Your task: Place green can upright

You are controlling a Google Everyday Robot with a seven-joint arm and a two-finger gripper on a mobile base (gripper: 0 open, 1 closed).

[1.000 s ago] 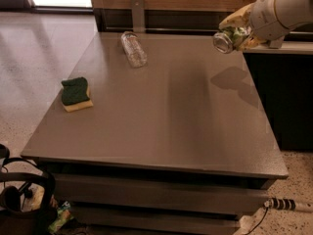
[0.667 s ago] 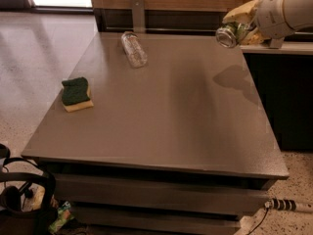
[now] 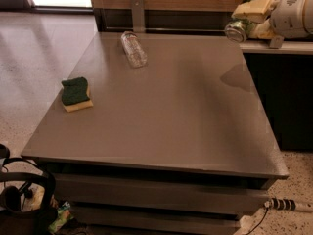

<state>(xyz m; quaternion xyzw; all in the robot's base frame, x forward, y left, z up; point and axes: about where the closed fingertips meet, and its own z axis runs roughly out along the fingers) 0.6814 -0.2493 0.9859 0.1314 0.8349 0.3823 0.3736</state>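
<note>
Gripper (image 3: 250, 18) at upper right, over the far right corner of the grey square table (image 3: 171, 116), cream fingers clamped on the small shiny green-and-silver aluminium can (image 3: 238, 31). Can held sideways, clear of the surface. Clear plastic bottle (image 3: 133, 48) lies at far edge; green-and-yellow sponge (image 3: 76, 93) at left

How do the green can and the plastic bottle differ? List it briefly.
The green can hangs in the hand, above the far right corner of the table; the clear plastic bottle lies on that table. The can is shiny metal, the bottle see-through. Shared: neither stands upright.
</note>
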